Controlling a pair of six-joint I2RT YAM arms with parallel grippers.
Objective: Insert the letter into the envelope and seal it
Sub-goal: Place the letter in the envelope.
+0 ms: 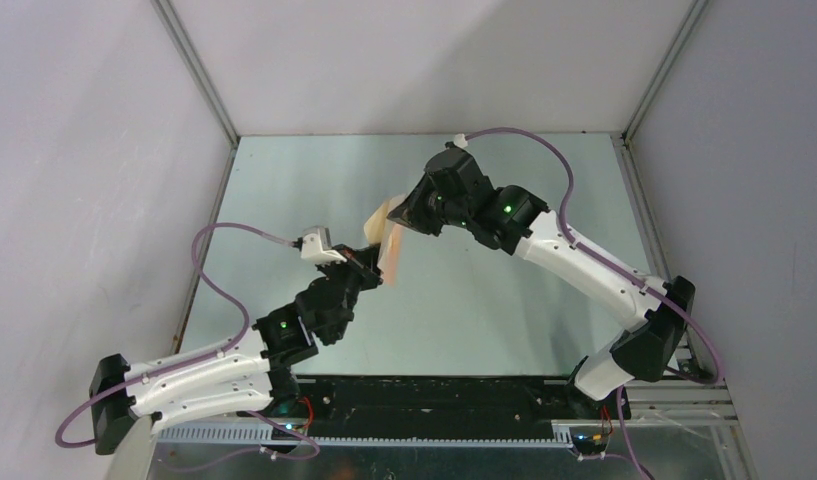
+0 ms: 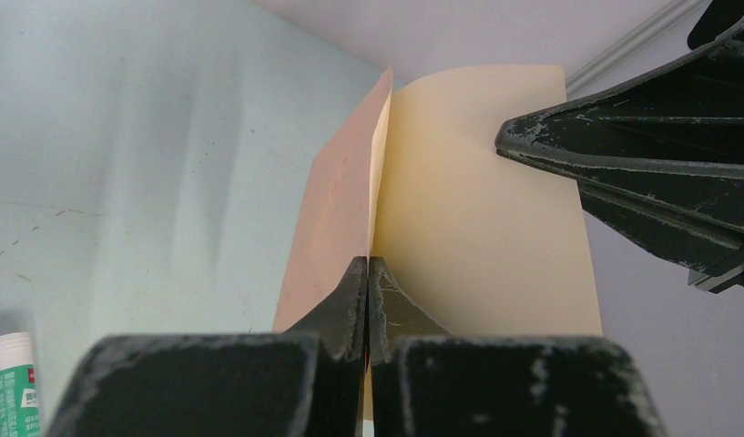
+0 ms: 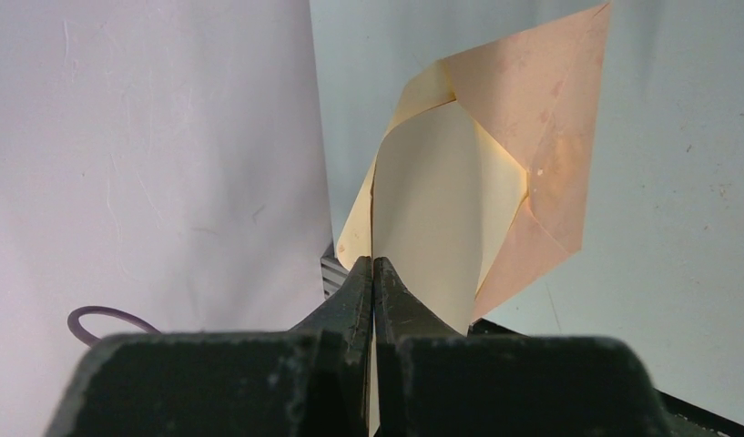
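1. Pinching fully closed, the left claw (image 2: 368, 266) is gripping the near edge of a small tan kraft-paper envelope (image 2: 330, 205). The envelope is hanging in the air above the pale grey-green table (image 2: 122, 137).
2. Closing just as tightly, the right claw (image 3: 374, 266) is holding what looks like the envelope's paler cream inner wall, which is curving up ahead of its fingertips. Beyond it, to the claw's right, the mottled tan outer face is showing its diagonal seams.
3. The plain peach-tan paper letter is not showing as a separate sheet, and I am not managing to tell whether it is tucked between the layers.
4. The paper is looking light, thin and floppy, and it is bowing between the two claws. It is likely risking a crease or a tear if they pull apart.
5. Holds are probably working best at edges and corners, pinching a single layer and leaving the mouth free.
6. A white-and-green glue stick (image 2: 8, 382) is lying on the table, below-left of the left claw.
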